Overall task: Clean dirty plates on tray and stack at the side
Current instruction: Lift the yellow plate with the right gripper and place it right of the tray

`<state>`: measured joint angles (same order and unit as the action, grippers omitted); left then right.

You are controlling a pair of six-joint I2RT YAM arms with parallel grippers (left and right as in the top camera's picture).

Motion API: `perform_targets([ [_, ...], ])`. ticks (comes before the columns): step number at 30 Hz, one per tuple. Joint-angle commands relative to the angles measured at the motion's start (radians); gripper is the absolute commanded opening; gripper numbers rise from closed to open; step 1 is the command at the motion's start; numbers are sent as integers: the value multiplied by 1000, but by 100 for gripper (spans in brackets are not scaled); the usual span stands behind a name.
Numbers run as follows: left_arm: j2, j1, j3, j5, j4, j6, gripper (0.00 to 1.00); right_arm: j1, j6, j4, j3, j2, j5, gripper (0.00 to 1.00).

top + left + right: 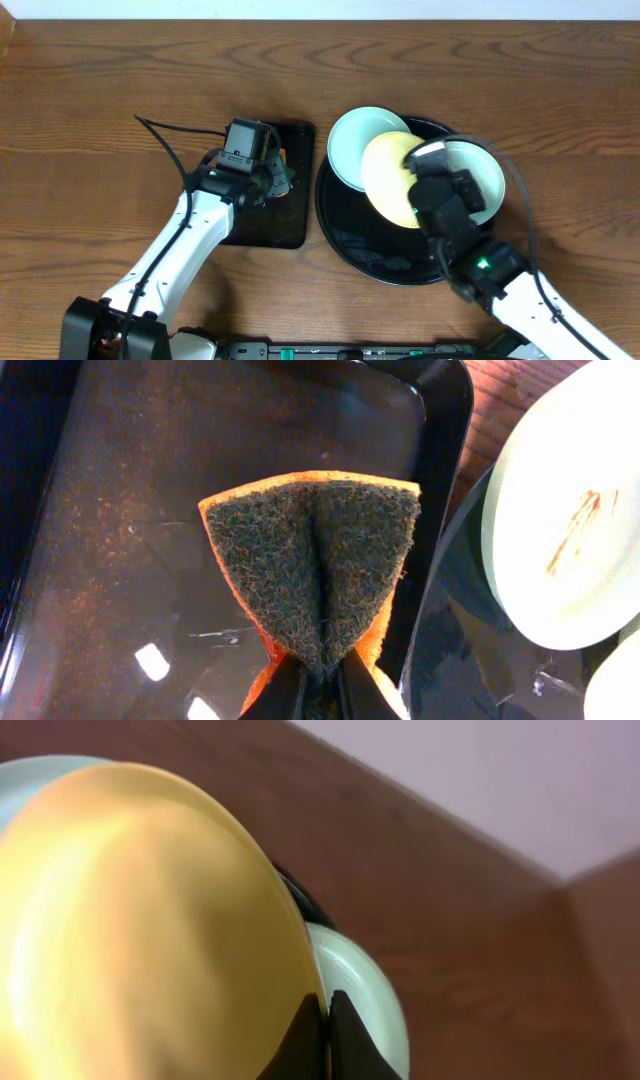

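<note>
Right wrist view: right claw (327, 1012) is nearly closed, its tips pinching the rim of the yellow plate (140, 920). The plate is tipped up across the lens, and I can't tell whether this face carries sauce. Overhead puts that claw above the round tray (345, 240). The yellow plate overlaps the first mint plate (350, 150) on its left-arm side and the second mint plate (488, 185) under the claw's wrist. The first one pokes out past the tray's rim. Left claw (318, 678) is clamped tight on the sponge (320, 560), folding it with the dark scouring side out. It sits over the rectangular tray (120, 510); can't tell if the sponge touches it. To that claw's right are the round tray's edge, then the first mint plate, with a thin brown smear (575, 530). My read: first plate is being carried off to be set down, nothing stacked on the tabletop (100, 100) yet. Next move likely needs the right claw to set the held plate on the table, right of the round tray. It's a thin rim pinch, so a bump could twist the plate loose.
</note>
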<state>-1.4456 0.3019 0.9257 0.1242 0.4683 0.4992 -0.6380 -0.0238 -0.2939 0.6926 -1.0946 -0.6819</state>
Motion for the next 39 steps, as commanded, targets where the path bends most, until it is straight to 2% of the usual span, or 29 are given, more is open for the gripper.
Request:
perform_targets([
  [1,-4,-3,-7,-10,2,-9,7,126,306,-17,13,10,150,1],
  [8,-4,-3,-7,-10,2,-9,8,511,455,19,13,9,490,1],
  [14,-4,-3,-7,-10,2,-9,8,865,465,51,13,-18,712,1],
  [20,-4,-3,-7,-10,2,-9,8,1128,465,76,28,-124,850,1],
  [28,-4,-3,-7,-9,3,-9,7,1293,465,140,34,-323,826,1],
  [35,-4,-3,-7,-9,3,-9,7,1304,464,148,34,-416,734,2],
  [38,-4,-3,-7,-9,2,-8,7,1298,456,156,34,-421,768,23],
  [39,-4,-3,-7,-9,2,-9,8,1294,435,166,34,-420,803,34],
])
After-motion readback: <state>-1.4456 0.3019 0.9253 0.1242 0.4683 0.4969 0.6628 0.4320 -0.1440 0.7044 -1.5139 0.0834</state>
